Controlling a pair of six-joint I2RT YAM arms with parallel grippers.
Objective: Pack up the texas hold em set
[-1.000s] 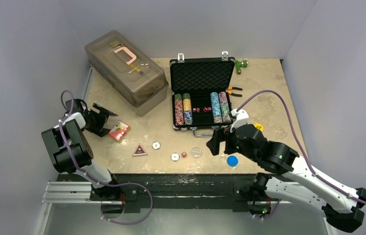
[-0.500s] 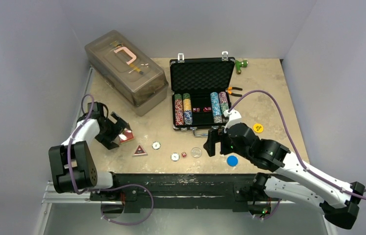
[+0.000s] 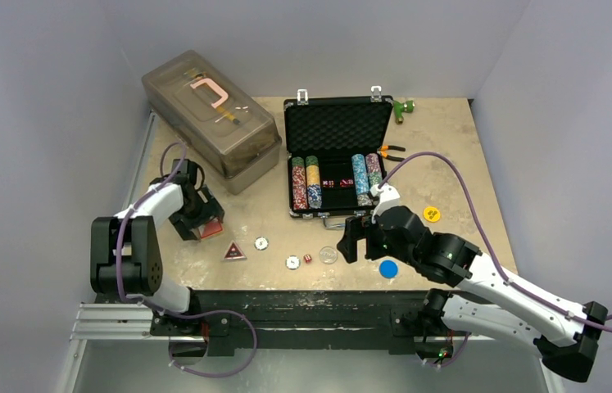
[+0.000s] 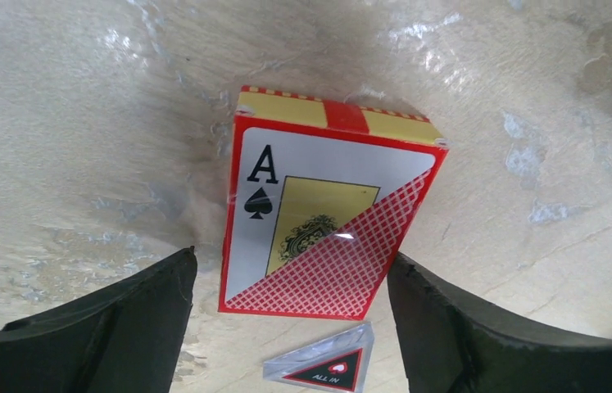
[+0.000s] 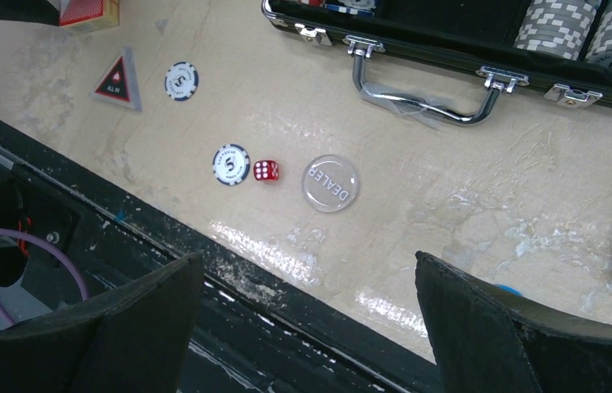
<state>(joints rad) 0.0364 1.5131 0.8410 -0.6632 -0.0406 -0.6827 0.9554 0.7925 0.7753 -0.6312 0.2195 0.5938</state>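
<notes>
Red card deck [image 4: 319, 217] sits between the left gripper's [image 4: 290, 274] spread fingers [image 4: 122, 327].
It lies flat on the table [image 3: 450, 164], well left of the open black case [image 3: 335, 123]. Fingers stand apart, not touching it. Best to go low, keep the deck centred, and squeeze both long sides evenly. The right gripper [image 5: 309, 266] is spread wide too.

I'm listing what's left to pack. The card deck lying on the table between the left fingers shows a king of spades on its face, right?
Not a king. The card deck lying on the table between the left fingers shows an ace of spades on its face. The left wrist view shows it.
</notes>
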